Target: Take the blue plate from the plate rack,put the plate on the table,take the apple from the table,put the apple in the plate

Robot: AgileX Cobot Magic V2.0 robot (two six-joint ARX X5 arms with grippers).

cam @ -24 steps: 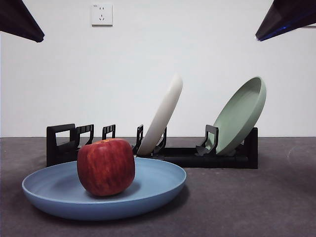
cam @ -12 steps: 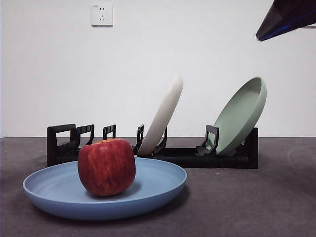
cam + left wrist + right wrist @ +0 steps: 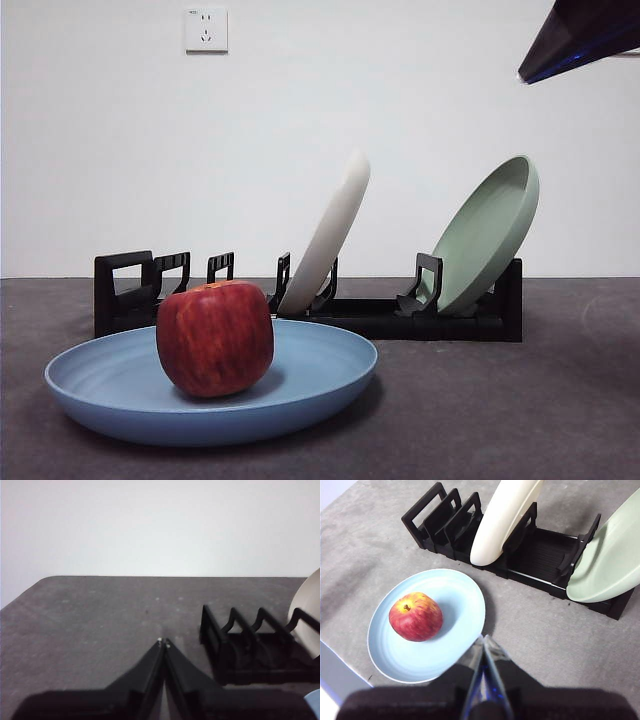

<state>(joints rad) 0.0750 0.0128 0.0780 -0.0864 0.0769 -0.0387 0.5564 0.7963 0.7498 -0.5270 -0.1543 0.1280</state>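
Note:
The blue plate (image 3: 300, 375) lies flat on the dark grey table (image 3: 520, 410) in front of the plate rack (image 3: 130, 285). The red apple (image 3: 215, 338) sits in the plate, left of its middle; the right wrist view shows both the apple (image 3: 415, 616) and the plate (image 3: 455, 605) from above. My right gripper (image 3: 483, 639) is shut and empty, high up, well to the right of the plate; it shows as a dark tip at the front view's top right (image 3: 585, 35). My left gripper (image 3: 163, 642) is shut and empty, above bare table beside the rack's handle end (image 3: 225, 640).
A cream-white plate (image 3: 330, 235) and a pale green plate (image 3: 490, 235) lean in the rack's slots. A wall socket (image 3: 206, 30) is on the white back wall. The table's edge runs close to the blue plate in the right wrist view (image 3: 340, 665).
The dark arm tip at the front view's top left has withdrawn out of view. The apple, plate and rack have not moved.

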